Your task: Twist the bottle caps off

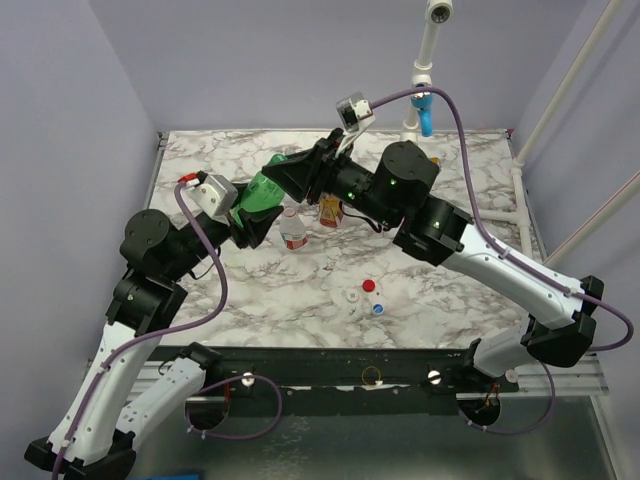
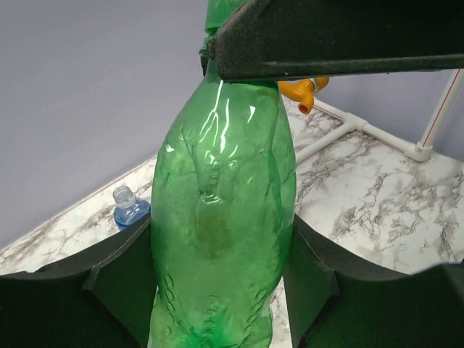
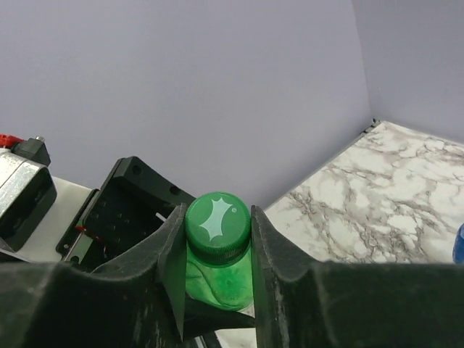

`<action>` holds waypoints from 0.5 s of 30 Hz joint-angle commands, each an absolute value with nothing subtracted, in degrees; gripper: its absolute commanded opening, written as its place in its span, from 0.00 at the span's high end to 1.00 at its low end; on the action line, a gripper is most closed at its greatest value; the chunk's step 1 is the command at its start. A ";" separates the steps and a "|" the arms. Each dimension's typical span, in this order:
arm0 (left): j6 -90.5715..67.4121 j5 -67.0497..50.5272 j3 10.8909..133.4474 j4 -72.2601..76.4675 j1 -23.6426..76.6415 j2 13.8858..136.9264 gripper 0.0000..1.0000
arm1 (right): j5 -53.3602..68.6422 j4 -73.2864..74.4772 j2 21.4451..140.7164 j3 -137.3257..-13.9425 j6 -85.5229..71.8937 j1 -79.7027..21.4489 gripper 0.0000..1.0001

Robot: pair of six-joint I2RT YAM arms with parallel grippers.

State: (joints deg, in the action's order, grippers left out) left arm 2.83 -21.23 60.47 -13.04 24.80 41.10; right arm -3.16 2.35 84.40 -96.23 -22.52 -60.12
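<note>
My left gripper (image 1: 256,207) is opening around the body of the all-green bottle (image 2: 221,217), which is tilted above the table. My right gripper (image 3: 217,233) is shut on its green cap (image 3: 216,223), one finger pressed to each side; in the top view it (image 1: 303,172) meets the bottle's neck. The clear bottle with the red-white label (image 1: 292,231) and the amber carton (image 1: 331,212) stand just beyond. The blue-label bottle (image 2: 130,206) stands uncapped. Red (image 1: 368,285), white (image 1: 352,297) and bluish-white (image 1: 378,309) caps lie loose on the marble.
A white pipe frame (image 1: 520,195) runs along the table's right edge, with a blue fitting (image 1: 427,112) on an upright pipe at the back. An orange fitting (image 2: 304,91) shows behind my right gripper. Lilac walls close in the back and left.
</note>
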 commanded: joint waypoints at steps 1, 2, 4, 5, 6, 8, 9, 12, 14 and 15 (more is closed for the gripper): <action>-2.17 -21.12 60.07 -11.34 24.57 40.29 0.37 | -1.07 -0.54 85.54 -98.03 -22.35 -59.87 0.76; -3.09 -21.56 60.20 -11.43 24.53 40.41 0.16 | -0.41 -0.22 85.72 -98.08 -21.70 -59.92 0.79; -4.81 -22.79 60.72 -11.43 24.55 40.55 0.10 | 2.71 -0.09 85.93 -97.98 -19.97 -59.90 0.82; -5.49 -23.81 61.09 -11.62 24.53 40.74 0.09 | 4.35 0.69 85.96 -97.95 -18.91 -59.92 0.83; -5.94 -24.97 61.68 -12.12 24.56 40.92 0.09 | 5.06 1.67 85.67 -97.79 -17.57 -59.87 0.85; -6.37 -27.19 62.62 -13.23 24.52 41.27 0.09 | 7.13 1.13 84.73 -95.99 -15.01 -59.86 0.86; -6.34 -28.47 63.02 -13.71 24.53 41.47 0.09 | 7.62 0.98 84.15 -95.04 -14.10 -59.93 0.87; -6.01 -32.87 63.94 -16.10 24.53 41.87 0.13 | 7.90 0.56 82.36 -92.99 -12.42 -59.88 0.88; -4.99 -35.94 64.24 -17.84 24.55 42.32 0.24 | 8.94 0.53 81.36 -92.13 -11.93 -59.87 0.88; -4.80 -36.71 64.25 -18.30 24.52 42.51 0.30 | 9.94 0.53 81.14 -91.90 -11.66 -59.88 0.88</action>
State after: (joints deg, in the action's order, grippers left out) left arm -4.58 -28.08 62.30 -14.76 24.67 41.98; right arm 5.63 1.37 83.57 -93.49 -15.11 -59.90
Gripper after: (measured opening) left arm 0.801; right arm 0.333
